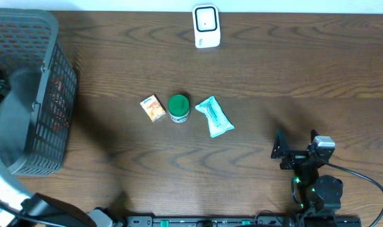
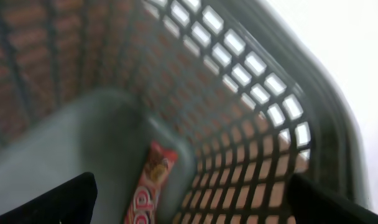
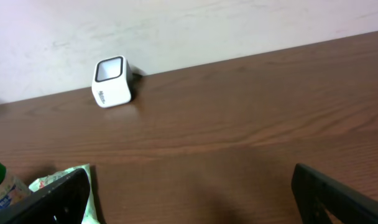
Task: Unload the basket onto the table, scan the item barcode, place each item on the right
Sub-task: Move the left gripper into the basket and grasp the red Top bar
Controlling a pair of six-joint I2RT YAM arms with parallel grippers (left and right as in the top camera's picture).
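Observation:
Three items lie mid-table: a small orange box [image 1: 154, 108], a green-lidded jar [image 1: 178, 108] and a teal packet [image 1: 214, 116]. The white barcode scanner [image 1: 206, 26] [image 3: 112, 81] stands at the far edge. My right gripper [image 1: 297, 142] [image 3: 192, 199] hovers open and empty over bare table, right of the packet [image 3: 64, 180]. My left gripper [image 2: 192, 205] is open high over the grey basket [image 2: 263, 106], looking down at a red snack bar [image 2: 153, 183] lying on the basket floor against the mesh wall. Nothing is between its fingers.
The grey mesh basket [image 1: 50, 82] fills the table's left end. The left arm [image 1: 5, 186] rises from the near left corner over it. A wall runs behind the scanner. A black cable [image 1: 368, 183] loops beside the right arm's base.

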